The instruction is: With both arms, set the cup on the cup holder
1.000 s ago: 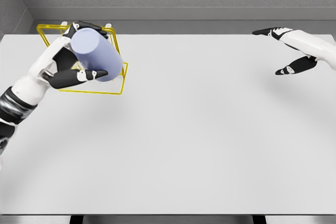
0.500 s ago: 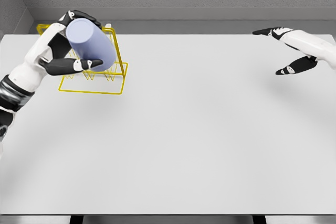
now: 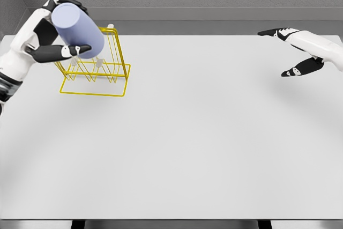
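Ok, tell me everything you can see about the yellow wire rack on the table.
The yellow wire rack looks like thin metal wire: a rectangular base frame flat on the white table, with upright loops and small prongs rising from it. It stands upright at the table's far left. The lavender cup, tilted and gripped by the left robot hand, overlaps its upper left part, hiding some wire. Whether the cup touches the rack cannot be told. Nothing else is near it.
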{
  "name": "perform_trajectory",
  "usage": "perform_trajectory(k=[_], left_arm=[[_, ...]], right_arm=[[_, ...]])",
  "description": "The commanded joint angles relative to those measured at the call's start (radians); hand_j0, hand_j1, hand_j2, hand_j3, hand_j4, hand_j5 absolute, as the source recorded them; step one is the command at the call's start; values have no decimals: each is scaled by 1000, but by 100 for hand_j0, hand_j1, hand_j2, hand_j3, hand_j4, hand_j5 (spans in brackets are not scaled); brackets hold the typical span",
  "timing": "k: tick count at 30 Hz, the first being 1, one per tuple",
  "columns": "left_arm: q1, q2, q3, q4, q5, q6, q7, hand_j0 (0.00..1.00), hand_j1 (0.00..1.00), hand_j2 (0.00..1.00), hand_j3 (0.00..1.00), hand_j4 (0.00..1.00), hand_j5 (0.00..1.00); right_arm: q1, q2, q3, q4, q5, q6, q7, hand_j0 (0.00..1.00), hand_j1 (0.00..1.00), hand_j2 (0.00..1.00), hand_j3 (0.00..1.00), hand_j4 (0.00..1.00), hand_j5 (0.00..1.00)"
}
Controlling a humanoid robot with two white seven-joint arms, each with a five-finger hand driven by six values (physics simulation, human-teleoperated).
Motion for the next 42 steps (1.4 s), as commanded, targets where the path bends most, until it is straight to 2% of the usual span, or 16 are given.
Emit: perform_trajectory(k=[1, 8, 13, 15, 26, 27, 29, 30, 31, 32, 33, 42], left_arm=[[0, -8, 1, 22, 2, 0, 1, 29, 29, 29, 29, 29, 29], [11, -66, -14, 23, -21, 0, -8, 29, 29, 29, 29, 29, 29], [12, -95, -16, 74, -44, -1, -29, 29, 29, 29, 29, 29, 29], [11, -94, -42, 79, -43, -3, -34, 29, 29, 29, 29, 29, 29], [11, -78, -37, 114, -41, -4, -58, 29, 29, 29, 29, 29, 29], [11, -78, -37, 114, -41, -6, -58, 33, 33, 33, 33, 33, 33], [9, -78, -37, 108, -43, -9, -78, 69, 69, 69, 69, 69, 69], [11, -78, -36, 103, -43, -9, -80, 84, 84, 84, 84, 84, 84], [11, -80, -36, 99, -43, -10, -80, 93, 93, 93, 93, 93, 93], [11, -80, -36, 97, -46, -12, -80, 98, 98, 98, 98, 98, 98], [11, -80, -34, 92, -64, -12, -80, 100, 100, 100, 100, 100, 100], [15, -78, -31, 68, -64, -12, -80, 100, 100, 100, 100, 100, 100]], right_arm=[[0, -2, -1, 0, -7, 2, 0, 100, 100, 100, 100, 100, 100], [0, 0, -1, 1, -9, 2, 0, 100, 100, 100, 100, 100, 100], [-2, 0, -1, 3, -9, 2, 0, 100, 100, 100, 100, 100, 100], [0, 0, -1, 3, -9, 2, 0, 100, 100, 100, 100, 100, 100], [0, 0, -1, 3, -9, 2, 0, 100, 100, 100, 100, 100, 100], [-2, 0, -1, 3, -9, 2, 0, 100, 100, 100, 100, 100, 100], [0, 0, -1, 3, -9, 2, 0, 100, 100, 100, 100, 100, 100], [0, 0, -1, 3, -9, 2, 0, 100, 100, 100, 100, 100, 100], [0, 0, -1, 3, -9, 2, 0, 100, 100, 100, 100, 100, 100], [0, 0, -1, 3, -9, 2, 0, 100, 100, 100, 100, 100, 100], [0, 0, -1, 3, -9, 2, 0, 100, 100, 100, 100, 100, 100], [0, 1, -1, 3, -9, 2, 0, 100, 100, 100, 100, 100, 100]])
